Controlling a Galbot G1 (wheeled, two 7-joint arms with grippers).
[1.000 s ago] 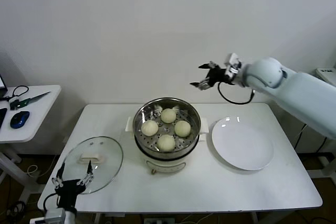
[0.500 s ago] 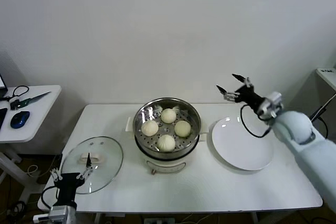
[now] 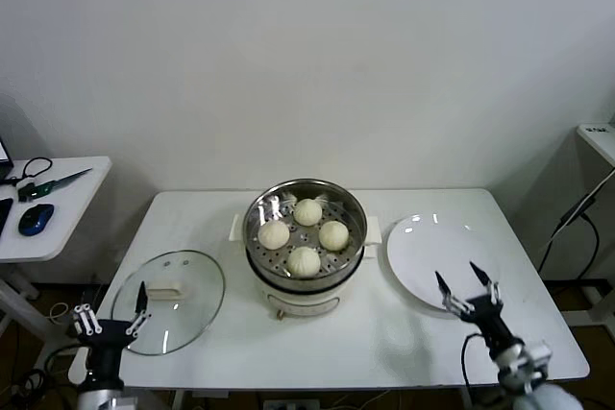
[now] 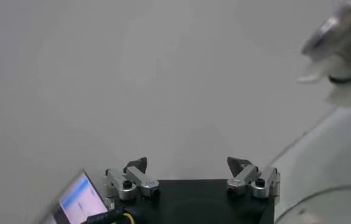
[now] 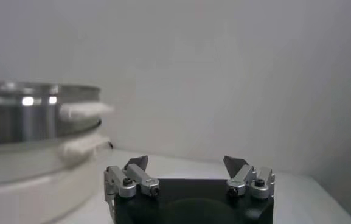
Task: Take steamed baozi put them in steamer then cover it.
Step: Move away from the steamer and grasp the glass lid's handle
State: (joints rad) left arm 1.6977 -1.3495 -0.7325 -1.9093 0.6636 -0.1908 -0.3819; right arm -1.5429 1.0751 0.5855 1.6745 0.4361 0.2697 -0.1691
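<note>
I see four baozi [image 3: 305,235] in the uncovered steamer [image 3: 306,280]. The cover [image 3: 170,300] lies on the tabletop [image 3: 384,352]. My left hand [image 3: 108,312] and right hand [image 3: 467,287] hover well above the table, both spread, empty.

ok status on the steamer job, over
Left gripper and right gripper open, empty, well above table near its near edge. Four baozi in steamer. Cover off, flat on table. Nothing blocking.

Lab test room: bare white wall, plain white table [image 3: 384,333], side desk [image 3: 58,201] with laptop edge, mouse [image 3: 35,219], loose cables.
</note>
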